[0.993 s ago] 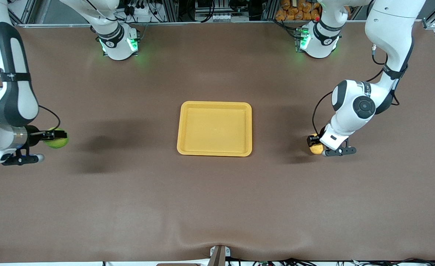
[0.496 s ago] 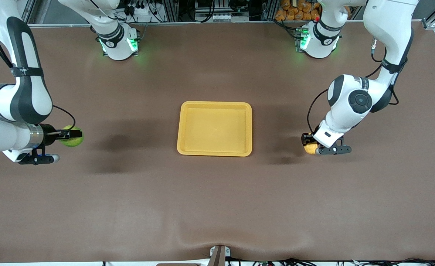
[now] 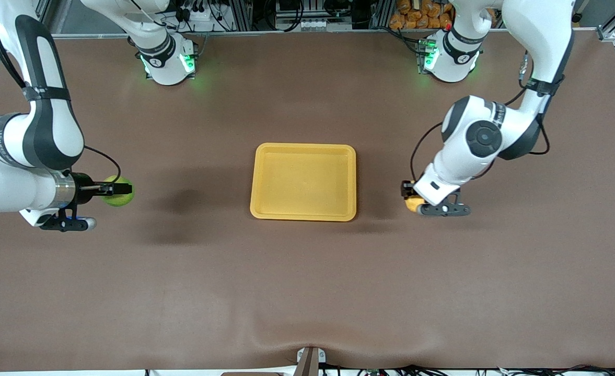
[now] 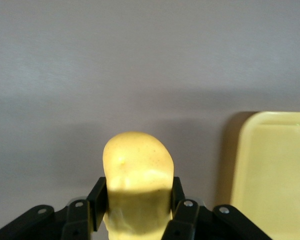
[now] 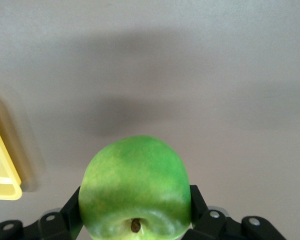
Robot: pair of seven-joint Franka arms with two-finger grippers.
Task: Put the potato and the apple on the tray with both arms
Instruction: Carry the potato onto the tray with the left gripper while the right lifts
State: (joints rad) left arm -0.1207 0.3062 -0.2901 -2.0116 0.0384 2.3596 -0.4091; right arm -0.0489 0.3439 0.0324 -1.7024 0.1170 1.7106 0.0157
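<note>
The yellow-orange tray [image 3: 303, 147] lies flat in the middle of the brown table. My left gripper [image 3: 410, 196] is shut on the pale yellow potato [image 3: 415, 203] and hangs over bare table just off the tray's edge at the left arm's end. In the left wrist view the potato [image 4: 137, 167] sticks out between the black fingers [image 4: 98, 199], with the tray [image 4: 277, 175] close by. My right gripper [image 3: 113, 190] is shut on the green apple [image 3: 119, 192] over bare table toward the right arm's end. The right wrist view shows the apple [image 5: 135, 187], stem dimple facing the camera, and a tray corner [image 5: 2, 182].
Both arm bases [image 3: 167, 62] [image 3: 449, 58] stand with green lights along the table's farthest edge. A pile of orange items [image 3: 417, 14] sits off the table past that edge. A small bracket [image 3: 310, 360] marks the nearest edge. Brown tabletop surrounds the tray.
Both grippers have moved inward toward the tray with their loads, the left one with the potato and the right one with the apple. The tray has not moved.
</note>
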